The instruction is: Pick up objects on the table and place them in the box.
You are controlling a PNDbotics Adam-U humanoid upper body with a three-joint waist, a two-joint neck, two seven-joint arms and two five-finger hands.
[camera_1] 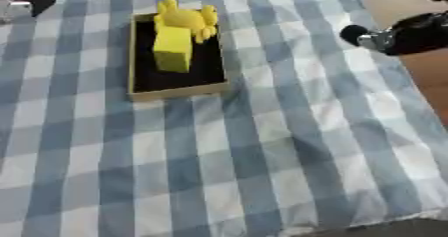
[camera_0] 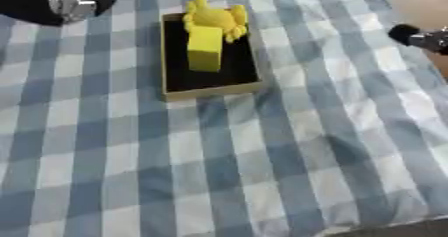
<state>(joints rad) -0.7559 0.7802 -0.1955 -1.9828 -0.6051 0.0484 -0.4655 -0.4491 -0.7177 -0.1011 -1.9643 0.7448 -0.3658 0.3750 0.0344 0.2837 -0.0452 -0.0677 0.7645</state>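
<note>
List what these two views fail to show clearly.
- Left hand: cut off by the top-left corner in both eye views; fingers unreadable.
- Right hand: cut by the right edge; fingers only partly seen.
- Yellow figure at the box's far end: too blurred to identify.
- Yellow block: its underside is hidden inside the box.

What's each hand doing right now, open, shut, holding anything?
Left hand: at the upper left, fingers not clearly visible, cannot tell.
Right hand: at the right edge, nothing seen in it, fingers open.
</note>
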